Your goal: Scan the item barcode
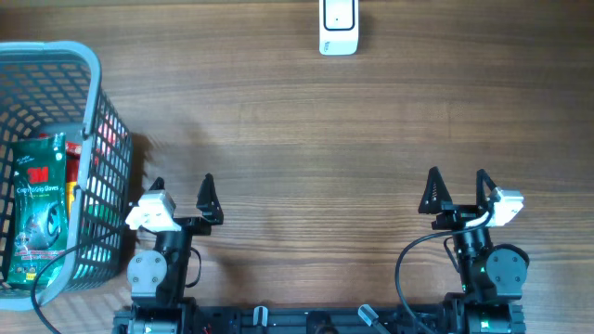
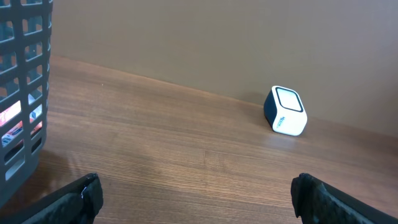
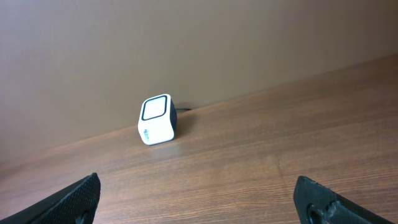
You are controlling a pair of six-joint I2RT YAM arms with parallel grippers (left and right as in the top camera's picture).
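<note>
A white barcode scanner (image 1: 338,26) with a dark back stands at the far edge of the wooden table, also visible as the scanner (image 2: 286,111) and the scanner (image 3: 156,119) in the wrist views. A green packaged item (image 1: 39,209) lies inside the grey basket (image 1: 91,121) at the left. My left gripper (image 1: 181,189) sits near the front edge, just right of the basket, open and empty. My right gripper (image 1: 457,187) rests at the front right, open with nothing between its fingers. The gaps of the left gripper (image 2: 198,196) and right gripper (image 3: 198,196) show only bare wood.
The basket (image 2: 22,93) holds further red and yellow packages (image 1: 109,139) behind its mesh wall. A brown wall rises behind the table's far edge. Black cables loop at each arm's base near the front edge.
</note>
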